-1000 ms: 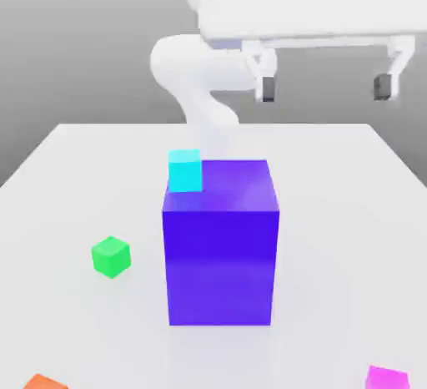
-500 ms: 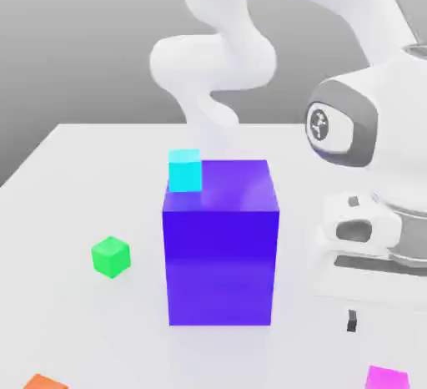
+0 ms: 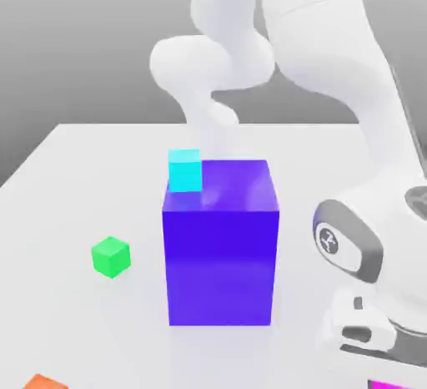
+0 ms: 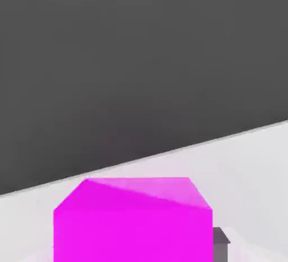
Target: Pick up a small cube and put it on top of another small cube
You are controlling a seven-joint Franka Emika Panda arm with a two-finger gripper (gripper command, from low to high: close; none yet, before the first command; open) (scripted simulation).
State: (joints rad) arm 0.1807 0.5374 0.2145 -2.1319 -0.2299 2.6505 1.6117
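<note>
The small cube point(image 4: 132, 221), plain magenta, looms close in the hand view, and a sliver of it point(image 3: 389, 386) peeks out at the bottom edge of the exterior view's right. My gripper point(image 3: 385, 372) is down low over it and shut on it; one dark fingertip point(image 4: 220, 245) rests against the cube's side. The other small cube point(image 3: 110, 257), bright green, lies alone on the white table point(image 3: 75, 179) at the exterior view's left, far from the gripper.
A big blue-violet block point(image 3: 219, 245) stands mid-table between the green cube and my arm. A cyan small cube point(image 3: 184, 170) sits at the block's far left corner. An orange small cube point(image 3: 42, 381) lies at the bottom left edge.
The hand has dropped from high above the table down to the magenta cube at the exterior view's lower right. Its fingers went from wide apart to shut.
</note>
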